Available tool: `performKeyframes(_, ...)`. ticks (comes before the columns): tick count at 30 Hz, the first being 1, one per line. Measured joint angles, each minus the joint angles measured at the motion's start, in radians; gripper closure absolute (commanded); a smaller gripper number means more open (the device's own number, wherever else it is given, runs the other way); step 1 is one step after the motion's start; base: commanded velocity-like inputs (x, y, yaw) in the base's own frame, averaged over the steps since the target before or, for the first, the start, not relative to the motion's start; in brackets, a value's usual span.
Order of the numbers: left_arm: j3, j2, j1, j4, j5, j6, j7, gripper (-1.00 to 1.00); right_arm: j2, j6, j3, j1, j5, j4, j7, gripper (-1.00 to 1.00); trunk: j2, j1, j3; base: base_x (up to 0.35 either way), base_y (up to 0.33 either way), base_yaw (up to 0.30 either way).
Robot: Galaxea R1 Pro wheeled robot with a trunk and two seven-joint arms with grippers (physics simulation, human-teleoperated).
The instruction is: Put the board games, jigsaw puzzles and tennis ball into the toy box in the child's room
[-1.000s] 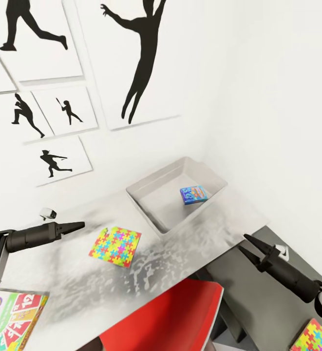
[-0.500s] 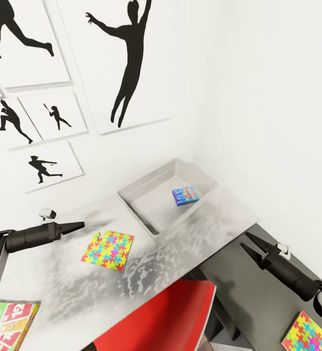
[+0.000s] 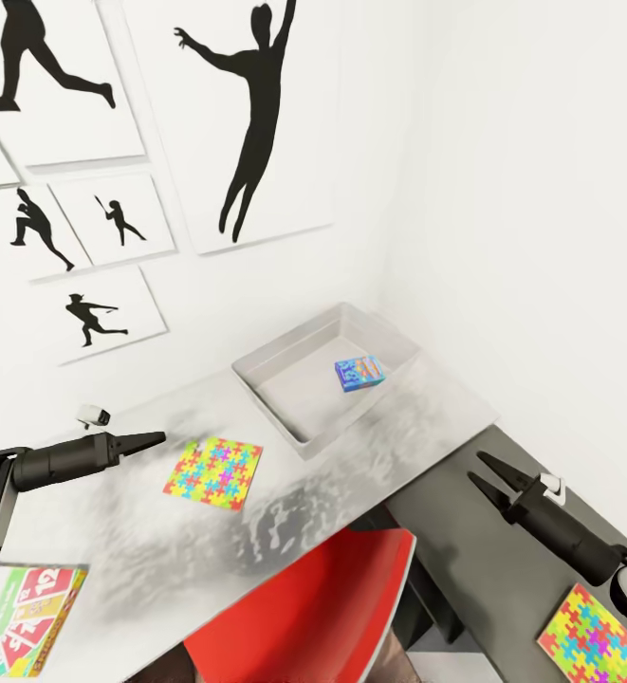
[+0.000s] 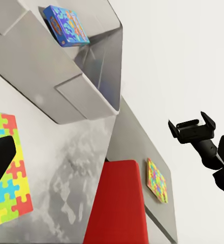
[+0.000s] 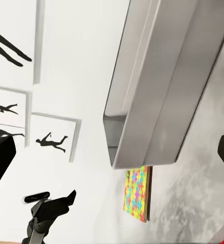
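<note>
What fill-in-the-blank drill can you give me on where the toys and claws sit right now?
1. The blue board game lies inside the ____.
2. The jigsaw puzzle beside the toy box lies on the ____ grey part of the table.
3. The left claw hovers over the table, holding ____.
4. The chair tucked under the table is ____.

Missing words: toy box; pale; nothing; red
</note>
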Motion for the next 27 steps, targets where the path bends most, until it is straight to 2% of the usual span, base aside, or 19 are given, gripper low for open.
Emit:
performKeyframes(17,0.000,0.003,0.000,0.001,-0.003,-0.001,0.000,-1.00,0.003,-0.003,0.002,0.000,0.000,-0.001,0.000,-1.00,0.000,0.000,0.001,-0.009,0.000,-0.003)
performKeyframes(27,0.000,0.003,0.000,0.000,-0.006,-0.003,0.000,-1.00,0.003,-0.008,0.003,0.000,0.000,-0.002,0.000,-1.00,0.000,0.000,0.012,0.000,0.000,-0.073)
